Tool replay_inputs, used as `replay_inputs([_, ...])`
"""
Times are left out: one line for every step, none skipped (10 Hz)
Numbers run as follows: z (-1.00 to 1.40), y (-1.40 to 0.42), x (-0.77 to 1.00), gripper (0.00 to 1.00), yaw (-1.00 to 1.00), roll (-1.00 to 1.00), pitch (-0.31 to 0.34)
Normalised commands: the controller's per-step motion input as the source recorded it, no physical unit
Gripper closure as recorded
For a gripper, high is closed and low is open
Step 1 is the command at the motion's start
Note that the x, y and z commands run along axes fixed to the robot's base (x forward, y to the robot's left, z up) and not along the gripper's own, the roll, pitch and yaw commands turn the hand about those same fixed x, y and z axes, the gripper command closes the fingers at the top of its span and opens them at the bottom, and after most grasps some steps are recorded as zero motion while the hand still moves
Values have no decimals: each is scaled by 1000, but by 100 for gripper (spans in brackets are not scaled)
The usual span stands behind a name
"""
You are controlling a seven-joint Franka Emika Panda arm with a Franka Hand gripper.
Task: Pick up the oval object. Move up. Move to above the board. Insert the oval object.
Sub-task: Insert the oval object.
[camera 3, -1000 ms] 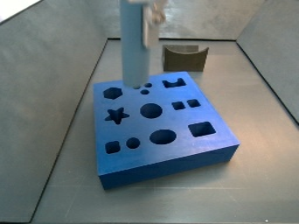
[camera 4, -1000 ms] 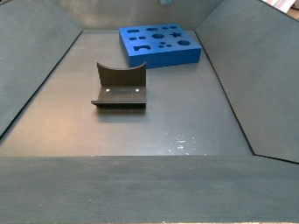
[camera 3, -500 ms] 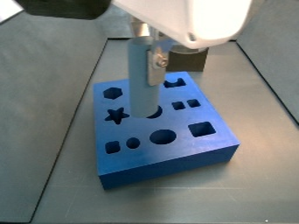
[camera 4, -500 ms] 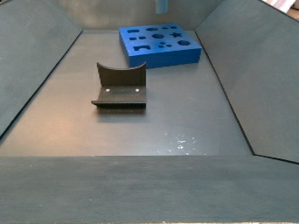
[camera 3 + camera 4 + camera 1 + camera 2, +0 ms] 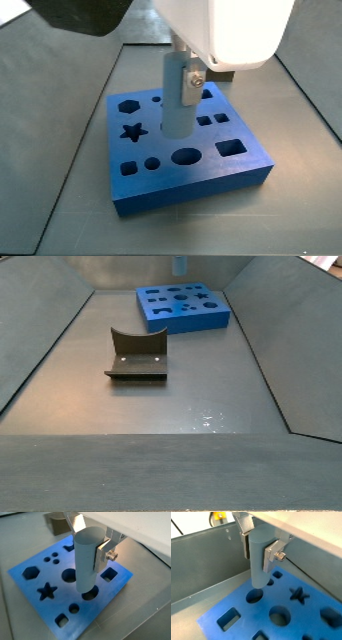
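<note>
over the board (image 5: 187, 160), gripper (image 5: 182, 78) lowered the oval object (image 5: 177, 100).

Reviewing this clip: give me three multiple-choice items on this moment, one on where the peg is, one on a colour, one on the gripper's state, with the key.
1. Where is the oval object?
A. upright over the board
B. lying on the floor
C. on the fixture

2. What colour is the board?
A. red
B. bright blue
C. olive

3. What is the gripper doing?
A. open, empty
B. shut on the fixture
C. shut on the oval object

Key: 1 A, the peg hangs with its tip in the air above the board's top. 2 B, blue in every view. 3 C, both wrist views show silver fingers pressed against the peg's sides.
</note>
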Motion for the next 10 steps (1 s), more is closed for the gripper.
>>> replay_inputs([0,0,97,100,-277,0,0])
replay_inputs([-11,0,-29,100,0,16,-1])
replay_inputs([-497,-117,-60,100,0,123,-130])
replay_inputs([-711,-114,0,100,-43,196,-180])
replay_inputs([-737,-14,0,100,-63,137,-206])
replay_inputs([-591,0,60,100,-46,30,-190])
replay_inputs([-289,0,426,100,-91,-13,-61])
replay_inputs([-189,0,460,100,-149,-13,0])
replay_inputs([-131,0,163,100,-103,0,0])
replay_inputs([-134,0,0,100,-49,0,-3])
